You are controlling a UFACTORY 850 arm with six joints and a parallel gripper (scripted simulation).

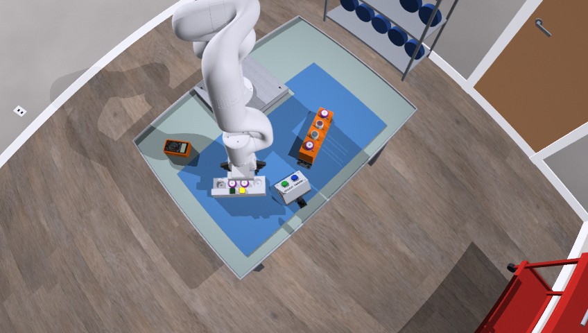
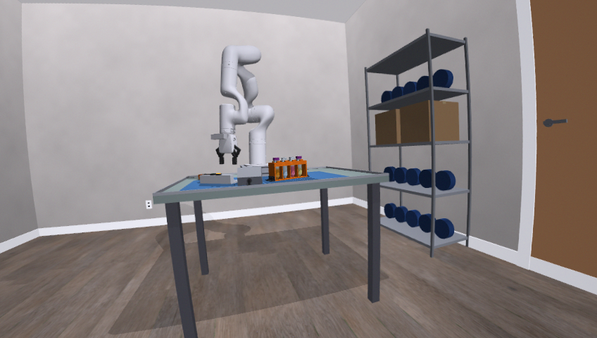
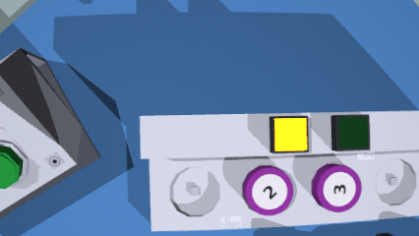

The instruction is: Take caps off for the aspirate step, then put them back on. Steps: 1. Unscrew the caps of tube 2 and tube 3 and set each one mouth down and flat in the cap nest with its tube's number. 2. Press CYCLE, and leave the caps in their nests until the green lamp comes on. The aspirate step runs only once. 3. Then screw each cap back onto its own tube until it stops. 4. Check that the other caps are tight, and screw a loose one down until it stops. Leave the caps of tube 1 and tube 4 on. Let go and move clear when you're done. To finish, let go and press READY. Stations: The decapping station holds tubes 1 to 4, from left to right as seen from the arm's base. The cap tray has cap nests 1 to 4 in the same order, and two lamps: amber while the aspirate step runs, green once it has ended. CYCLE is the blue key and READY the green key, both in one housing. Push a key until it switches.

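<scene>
My gripper (image 1: 243,166) (image 2: 228,162) is open and empty, high above the cap tray (image 1: 220,192) (image 2: 216,179) (image 3: 207,138). Cap 2 (image 1: 244,183) (image 3: 269,191) and cap 3 (image 1: 232,183) (image 3: 337,188) sit in the middle nests, numbers up; the outer nests are empty. The amber lamp (image 1: 242,190) (image 3: 290,134) is lit; the green lamp (image 1: 232,191) (image 3: 353,133) is dark. In the orange decapping station, tube 2 (image 1: 320,123) and tube 3 (image 1: 314,134) are uncapped. Tube 1's cap (image 1: 324,112) (image 2: 298,158) and tube 4's cap (image 1: 309,145) (image 2: 275,159) are on; their tightness cannot be told.
The key housing (image 1: 295,194) (image 2: 249,173), with the blue CYCLE key (image 1: 294,177) and green READY key (image 1: 284,184) (image 3: 7,167), stands between tray and station. An orange multimeter (image 1: 177,148) lies at the table's left side. A shelf rack (image 2: 431,142) stands behind.
</scene>
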